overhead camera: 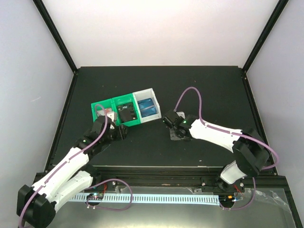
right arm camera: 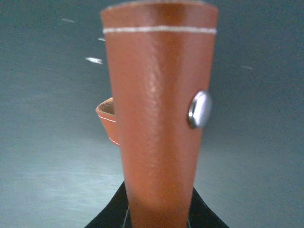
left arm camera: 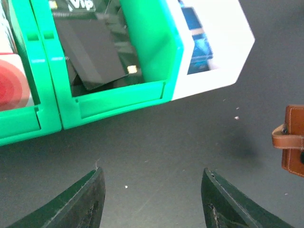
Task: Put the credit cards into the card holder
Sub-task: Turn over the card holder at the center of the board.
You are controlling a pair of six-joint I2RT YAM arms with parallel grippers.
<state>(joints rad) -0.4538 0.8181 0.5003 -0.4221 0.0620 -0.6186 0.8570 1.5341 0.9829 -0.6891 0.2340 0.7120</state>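
Right hand (right arm camera: 156, 219) grips card holder (right arm camera: 159, 118), long axis pointing straight away; left hand (left arm camera: 152, 186) open, empty

Worktop (overhead camera: 156, 80): black, with pale walls around it.
Bins: three in a joined row, a green bin (overhead camera: 96, 109), a second green bin (overhead camera: 124, 101), then a white bin (overhead camera: 144, 93).
Cards: black cards (overhead camera: 127, 114) in the second green bin, blue cards (overhead camera: 147, 108) in the white bin.
Left tool (overhead camera: 121, 130): at the green bins' near edge.
Right tool (overhead camera: 167, 118): near the white bin, on its right.
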